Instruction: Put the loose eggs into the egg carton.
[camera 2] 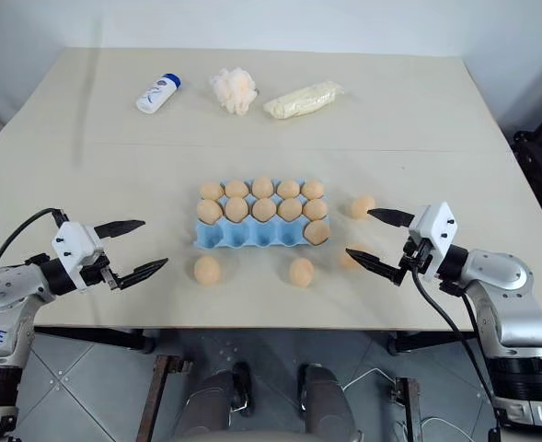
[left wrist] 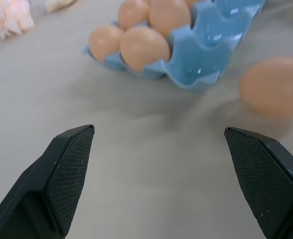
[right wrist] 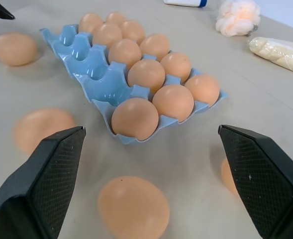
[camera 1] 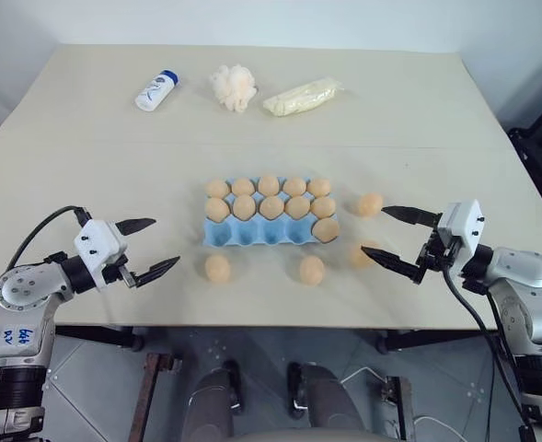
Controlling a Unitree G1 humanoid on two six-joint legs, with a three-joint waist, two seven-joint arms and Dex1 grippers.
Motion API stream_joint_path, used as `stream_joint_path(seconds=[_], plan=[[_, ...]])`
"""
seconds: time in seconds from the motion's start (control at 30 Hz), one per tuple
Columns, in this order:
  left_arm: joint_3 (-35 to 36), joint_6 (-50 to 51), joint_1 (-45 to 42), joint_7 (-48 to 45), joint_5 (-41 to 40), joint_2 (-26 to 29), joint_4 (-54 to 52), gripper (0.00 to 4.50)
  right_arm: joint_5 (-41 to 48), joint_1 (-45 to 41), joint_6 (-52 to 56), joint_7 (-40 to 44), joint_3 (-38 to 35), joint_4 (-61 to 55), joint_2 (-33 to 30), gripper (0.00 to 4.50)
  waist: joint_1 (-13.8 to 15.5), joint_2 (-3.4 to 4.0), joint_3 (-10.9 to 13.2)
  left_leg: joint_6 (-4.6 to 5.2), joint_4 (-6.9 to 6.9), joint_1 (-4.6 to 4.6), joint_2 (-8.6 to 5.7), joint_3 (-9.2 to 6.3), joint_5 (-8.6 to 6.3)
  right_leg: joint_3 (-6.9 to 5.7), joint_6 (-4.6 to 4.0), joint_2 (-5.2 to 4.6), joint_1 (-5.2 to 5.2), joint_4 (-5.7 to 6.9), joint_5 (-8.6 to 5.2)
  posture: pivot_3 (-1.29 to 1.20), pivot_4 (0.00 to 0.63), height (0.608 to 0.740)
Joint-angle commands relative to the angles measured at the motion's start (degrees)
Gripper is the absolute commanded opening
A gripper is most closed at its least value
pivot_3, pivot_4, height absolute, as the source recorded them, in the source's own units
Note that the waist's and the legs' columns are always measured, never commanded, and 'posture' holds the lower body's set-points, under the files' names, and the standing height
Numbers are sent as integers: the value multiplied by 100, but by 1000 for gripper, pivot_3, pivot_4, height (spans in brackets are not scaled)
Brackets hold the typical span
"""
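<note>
The two hands sit nearest the camera at the front edge of the pale beige counter [camera 1: 68, 120]: the left hand [camera 1: 145, 247] and the right hand [camera 1: 395, 238], each with its two black fingers spread wide and holding nothing.

Between them lies the light blue moulded egg carton [camera 1: 252, 236], with eleven pale tan-orange oval eggs seated: the two far rows look full, and one egg sits at the right end of the near row, leaving four near cups bare. Four loose eggs rest on the counter around it: one off the front-left corner [camera 1: 217, 268], one in front of the carton's right part [camera 1: 312, 270], one just beyond the right hand's fingers [camera 1: 370, 204], and one close by its lower finger [camera 1: 362, 255].

This looks like the pause before a pick. The egg beside the right hand's lower finger seems the handiest; the hand needs to dip, straddle it, close gently, then carry it to a bare near cup.

Farther back lie a white bottle with a blue cap [camera 1: 156, 90], a fluffy cream puff [camera 1: 233, 87] and a pale wrapped roll [camera 1: 302, 96].
</note>
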Motion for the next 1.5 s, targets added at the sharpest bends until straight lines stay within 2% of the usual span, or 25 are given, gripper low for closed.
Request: stream_joint_path(seconds=[0.03, 0.23, 0.4, 0.57, 0.77, 0.97, 1.27, 1.5], plan=[[145, 111, 77, 36, -194, -26, -322, 4472, 86, -92, -40, -155, -125, -59, 116, 4500, 5, 0, 0, 0, 0, 0, 0, 0, 0, 0, 0, 0, 0, 0, 0, 0, 150, 740], [-92, 546, -104, -43, -414, -84, -782, 4472, 1, -34, -79, -640, -507, 115, 131, 4500, 30, 0, 0, 0, 0, -2, -1, -1, 0, -2, -1, -2, 0, 2, 0, 0, 150, 740], [-573, 876, -390, -391, -626, -179, -1231, 4472, -164, 393, -282, -749, -948, 597, -74, 4500, 73, 0, 0, 1, 10, -1, -2, -1, 0, -4, 1, 0, 7, 2, 1, 0, 150, 740], [-932, 977, -555, -732, -675, -224, -1375, 4472, -352, 273, -529, -657, -843, 1208, -121, 4500, 9, 4, -2, 8, 34, 1, 0, 6, -2, 1, 10, 8, 12, 16, 6, 0, 150, 740], [-922, 893, -689, -696, -576, -287, -1146, 4472, -780, -1206, -653, -665, -126, 2150, 245, 4500, -174, 7, -1, 7, 73, 13, 7, -4, 5, 8, -2, 19, 13, 55, 22, 0, 150, 740], [-734, 906, -490, -550, -609, -295, -1249, 4472, -1138, -2434, -961, -374, 333, 3695, 546, 4500, -134, 7, -1, 4, 75, 2, 5, -13, 11, 9, -5, 15, 8, 49, 36, 0, 150, 740], [-676, 926, -278, -361, -601, -368, -1480, 4472, -1601, -3888, -1530, -688, 394, 6139, 1008, 4500, -153, 8, 0, 8, 68, -7, 6, -4, 10, 6, 3, 14, -2, 43, 38, 0, 150, 740], [-577, 891, -248, -317, -605, -352, -1458, 4500, -1765, -3981, -1796, -251, 456, 6580, 948, 2388, -151, 9, -1, 9, 70, -4, 5, -5, 10, 7, 5, 11, 3, 45, 39, 0, 150, 740]])
